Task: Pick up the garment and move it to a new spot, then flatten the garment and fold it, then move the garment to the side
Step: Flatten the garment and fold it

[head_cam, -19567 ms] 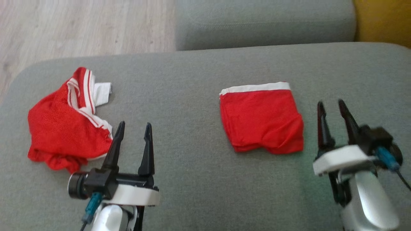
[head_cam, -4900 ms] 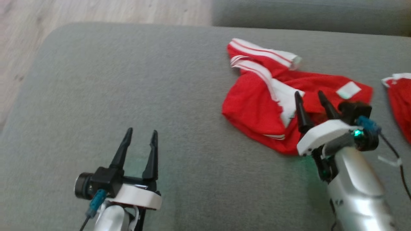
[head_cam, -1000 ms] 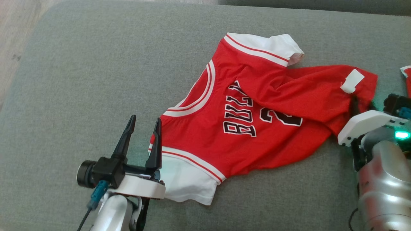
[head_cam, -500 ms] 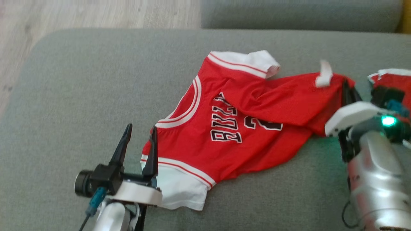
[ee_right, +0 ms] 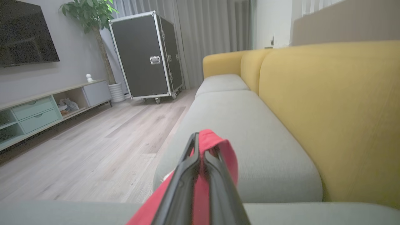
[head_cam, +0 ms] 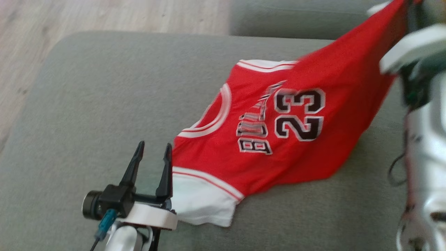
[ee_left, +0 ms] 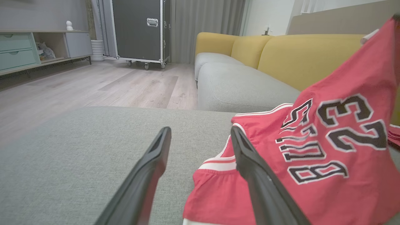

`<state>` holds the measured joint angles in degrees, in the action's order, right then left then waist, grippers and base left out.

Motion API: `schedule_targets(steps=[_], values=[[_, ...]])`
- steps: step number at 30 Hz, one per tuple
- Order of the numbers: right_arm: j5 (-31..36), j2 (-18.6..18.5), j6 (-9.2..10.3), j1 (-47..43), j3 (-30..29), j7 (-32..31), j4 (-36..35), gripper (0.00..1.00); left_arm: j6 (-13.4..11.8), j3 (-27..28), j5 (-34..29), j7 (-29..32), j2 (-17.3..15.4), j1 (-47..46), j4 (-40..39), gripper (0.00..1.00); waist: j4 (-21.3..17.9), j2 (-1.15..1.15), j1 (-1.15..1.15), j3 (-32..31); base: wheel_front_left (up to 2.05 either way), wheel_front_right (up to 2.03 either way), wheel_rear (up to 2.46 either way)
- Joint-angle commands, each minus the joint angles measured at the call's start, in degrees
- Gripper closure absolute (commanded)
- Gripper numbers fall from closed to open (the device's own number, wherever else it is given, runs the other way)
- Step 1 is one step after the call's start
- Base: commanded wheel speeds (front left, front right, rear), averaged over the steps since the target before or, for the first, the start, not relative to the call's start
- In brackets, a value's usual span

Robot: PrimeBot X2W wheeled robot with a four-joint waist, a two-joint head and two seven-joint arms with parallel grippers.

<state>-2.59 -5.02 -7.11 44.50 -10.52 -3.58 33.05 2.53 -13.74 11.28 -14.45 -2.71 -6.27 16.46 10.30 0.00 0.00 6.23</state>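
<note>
Grey seat cushion (head_cam: 104,104) carries everything. Wood floor (head_cam: 87,21) lies past its far-left corner, and a second grey cushion (head_cam: 296,21) lies beyond the far edge. The right wrist view shows a yellow sofa back (ee_right: 337,109) alongside.

Red jersey (head_cam: 278,139) is on the cushion's right half, printed side up, with "23" readable. One end is held up off the surface over the far-right corner. The fabric is pulled into a taut slope from there down toward the near edge. The low end lies on the cushion around the middle of the near edge: white sleeve (head_cam: 202,205) and white neckline trim (head_cam: 219,115). A second white-trimmed sleeve (head_cam: 264,64) lies flat toward the far edge.

Right gripper (ee_right: 201,144) has its fingers pinched tight on a fold of the red cloth, raised above the far-right corner. The head view is blurred there.

Left gripper (head_cam: 155,144) has its fingers fully spread with nothing between them. It sits low over the cushion by the near edge, left of centre. Its right-hand finger is right at the jersey's edge; can't tell if it touches.

Small white tag (ee_left: 368,36) is near the raised end.
</note>
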Motion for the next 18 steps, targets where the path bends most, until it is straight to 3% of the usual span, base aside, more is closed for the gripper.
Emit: schedule_targets(steps=[1,7,13,14,15,18], values=[[2.1,-0.6,-0.37,5.5,0.2,-0.9,-2.8,1.0,0.0,1.1,0.4,-0.5,-0.2,-3.1,-1.9,0.0,2.5,0.0,0.0,1.9,0.0,0.0,0.0],[11.3,-2.6,-0.37,12.6,-4.3,-2.5,1.3,1.0,-0.3,-1.0,1.5,-0.5,-0.2,-4.3,-1.6,0.0,7.8,0.0,0.0,3.5,0.0,0.0,0.0],[19.1,-4.3,-0.37,18.0,-5.4,-1.6,12.4,1.0,-0.6,-2.4,2.4,-0.5,-0.2,-5.0,-1.6,0.0,12.0,0.0,0.0,5.4,0.0,0.0,0.0],[19.6,-4.4,-0.37,18.6,-5.1,-1.1,14.7,0.19,-0.6,-2.7,2.6,-0.5,-0.2,-5.2,-1.6,0.0,12.5,0.0,0.0,5.8,0.0,0.0,0.0],[19.8,-4.5,-0.37,19.0,-4.6,-0.7,17.3,0.0,-0.7,-3.0,2.8,-0.5,-0.2,-5.4,-1.7,0.0,12.9,0.0,0.0,6.1,0.0,0.0,0.0],[19.9,-5.3,-0.37,19.6,-2.6,-0.8,25.1,0.0,-1.0,-3.6,3.3,-0.5,-0.2,-5.7,-1.8,0.0,13.5,0.0,0.0,6.5,0.0,0.0,0.0]])
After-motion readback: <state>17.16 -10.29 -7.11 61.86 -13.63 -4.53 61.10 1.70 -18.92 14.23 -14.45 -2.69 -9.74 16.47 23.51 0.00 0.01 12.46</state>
